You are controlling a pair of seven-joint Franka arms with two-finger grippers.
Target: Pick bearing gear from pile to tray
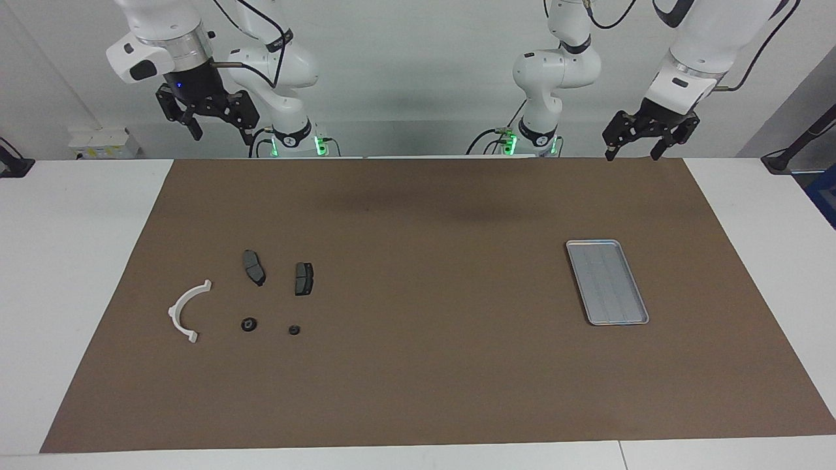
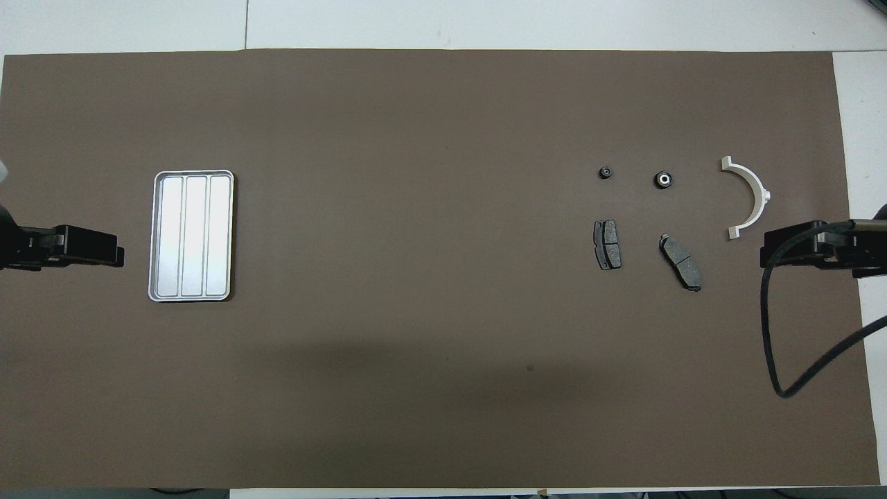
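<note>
We judge the main risk to be picking the wrong part: the larger black round bearing gear [image 1: 248,324] and the smaller black round piece [image 1: 294,329] lie near each other at the right arm's end of the brown mat [image 1: 424,294], with two dark grey brake pads [image 1: 254,267] nearer the robots and a white curved plastic arc [image 1: 186,310] beside them. The shallow ribbed silver-grey metal tray [image 1: 607,281] sits well apart, toward the left arm's end. Both the right gripper [image 1: 219,127] and the left gripper [image 1: 631,147] hang raised, jaws wide, empty. The facing view shows that height; the overhead view instead shows the gear's pale centre.
</note>
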